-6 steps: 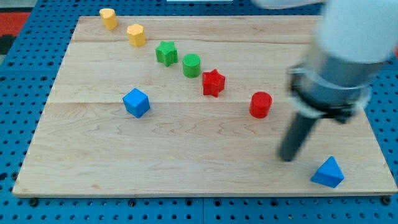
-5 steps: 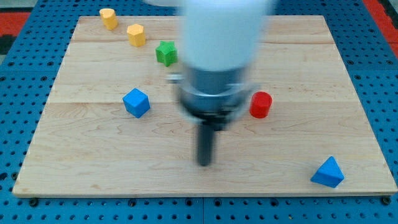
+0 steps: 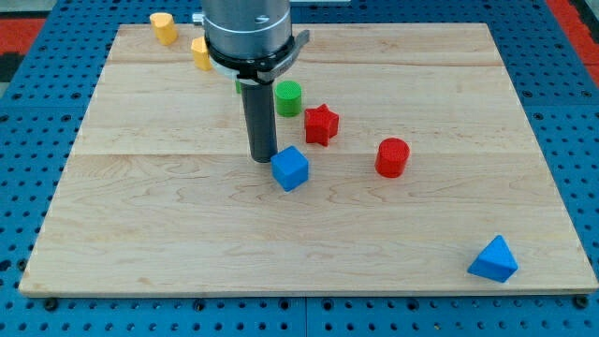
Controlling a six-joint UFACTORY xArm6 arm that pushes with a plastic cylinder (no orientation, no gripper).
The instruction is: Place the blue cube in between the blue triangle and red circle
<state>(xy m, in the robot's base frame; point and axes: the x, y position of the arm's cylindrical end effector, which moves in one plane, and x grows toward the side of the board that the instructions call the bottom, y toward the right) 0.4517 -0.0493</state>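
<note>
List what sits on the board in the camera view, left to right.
Yellow block → yellow block partly behind the arm → my tip → blue cube → red star → red circle → blue triangle. Green cylinder overlaps the cube's span, so it is unplaced.

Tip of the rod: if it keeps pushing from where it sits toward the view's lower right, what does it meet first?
My tip sits just at the upper left of the blue cube, apparently touching it, so the cube comes first. Beyond it, the board looks free toward the blue triangle.
</note>
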